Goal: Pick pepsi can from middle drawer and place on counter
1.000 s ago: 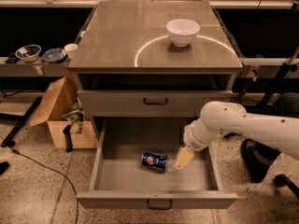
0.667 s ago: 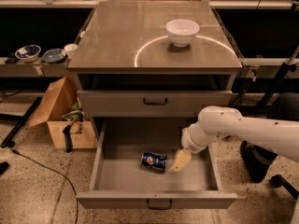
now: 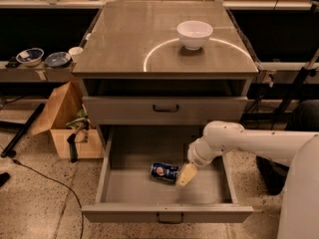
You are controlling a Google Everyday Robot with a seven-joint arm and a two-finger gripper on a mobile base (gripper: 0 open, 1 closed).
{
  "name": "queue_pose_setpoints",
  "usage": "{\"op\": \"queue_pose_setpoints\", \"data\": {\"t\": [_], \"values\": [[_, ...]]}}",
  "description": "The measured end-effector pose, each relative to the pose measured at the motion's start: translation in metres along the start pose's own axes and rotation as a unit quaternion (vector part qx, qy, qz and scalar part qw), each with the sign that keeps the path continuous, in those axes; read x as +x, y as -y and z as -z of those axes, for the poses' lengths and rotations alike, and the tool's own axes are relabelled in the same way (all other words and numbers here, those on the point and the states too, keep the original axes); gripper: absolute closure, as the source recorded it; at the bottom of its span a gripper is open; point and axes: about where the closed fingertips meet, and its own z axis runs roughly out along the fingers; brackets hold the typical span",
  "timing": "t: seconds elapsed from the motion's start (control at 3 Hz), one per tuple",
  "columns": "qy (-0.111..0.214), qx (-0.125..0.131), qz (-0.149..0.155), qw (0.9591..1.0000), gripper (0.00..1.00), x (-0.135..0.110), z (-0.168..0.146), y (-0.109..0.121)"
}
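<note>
Middle drawer (image 3: 124,214) stands pulled fully open. Pepsi can (image 3: 164,172) lies on its side on the drawer floor, not lifted. Claw (image 3: 187,175) is down inside the drawer at the can's right end, touching or just beside it; whether it is released or clenched cannot be told. Judgement: grasp, lift and placing all remain. Table (image 3: 124,49) beyond bears a white bowl (image 3: 194,34), no can.
</note>
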Motion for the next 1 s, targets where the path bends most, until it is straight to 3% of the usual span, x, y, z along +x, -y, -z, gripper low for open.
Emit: {"op": "queue_pose_setpoints", "data": {"t": [0.67,1.0], "values": [[0.006,-0.025,0.005,0.9996,0.00,-0.016,-0.040,0.002],[0.012,-0.050,0.025,0.9984,0.00,-0.045,-0.067,-0.004]]}}
